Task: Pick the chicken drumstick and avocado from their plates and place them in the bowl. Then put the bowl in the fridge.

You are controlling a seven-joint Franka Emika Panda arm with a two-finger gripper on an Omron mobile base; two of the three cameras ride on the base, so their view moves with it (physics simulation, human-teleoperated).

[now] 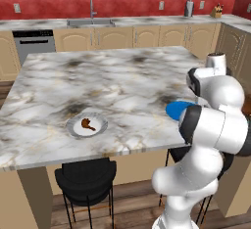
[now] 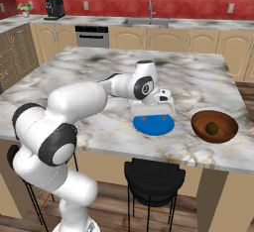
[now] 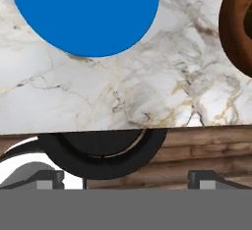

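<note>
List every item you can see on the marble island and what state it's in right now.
Dark olive-green avocado: inside the bowl.
Dark reddish-brown wooden bowl: on the island, holding the avocado.
Flat bright blue plate: bare.
Reddish-brown chicken drumstick: on its plate.
White grey-rimmed plate: holding the drumstick.
Robot hand: open, holding nothing, above the blue plate.

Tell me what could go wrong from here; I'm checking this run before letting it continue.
The bowl with the avocado sits close to the island's near edge, so a nudge could tip it off. The chicken drumstick lies on the white plate, to the left of the open gripper, along the same near side of the island.
</note>
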